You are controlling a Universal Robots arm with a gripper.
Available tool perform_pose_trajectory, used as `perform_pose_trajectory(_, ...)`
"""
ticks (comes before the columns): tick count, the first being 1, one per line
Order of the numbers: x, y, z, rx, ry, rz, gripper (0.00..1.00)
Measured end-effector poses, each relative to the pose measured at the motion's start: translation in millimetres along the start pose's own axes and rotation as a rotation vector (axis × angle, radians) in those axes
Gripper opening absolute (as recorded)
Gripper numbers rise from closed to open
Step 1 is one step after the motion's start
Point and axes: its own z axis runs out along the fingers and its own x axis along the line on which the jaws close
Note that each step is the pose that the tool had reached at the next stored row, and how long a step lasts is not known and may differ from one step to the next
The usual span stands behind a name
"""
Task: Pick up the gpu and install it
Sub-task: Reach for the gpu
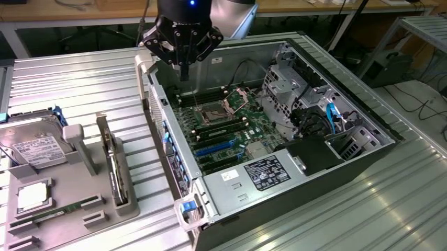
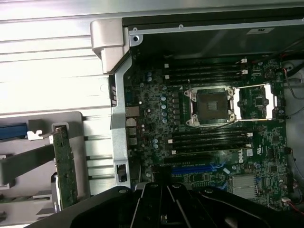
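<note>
Your gripper hangs over the far end of the open case, above the motherboard and near the CPU socket. Fingers are clenched together into one point and grasp nothing. In the wrist view the gripper sits above the board, with the socket open and bare. The gpu is not picked up: it stands on edge in a slot of the gray holder, on the exterior view's left, well apart from the gripper and outside the case. The wrist view shows the gpu upright in that holder, green board edge showing, just beside the case's outer wall. The hard drive sits on the same holder, further to the exterior view's left, and a memory stick stands on edge at its near end. Holder and case both rest on the ribbed metal table.
</note>
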Motion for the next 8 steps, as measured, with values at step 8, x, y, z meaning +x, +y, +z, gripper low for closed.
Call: perform_pose_trajectory(8,7.7,-1.1,-0.3,0.0000,0.0000,0.000,0.11)
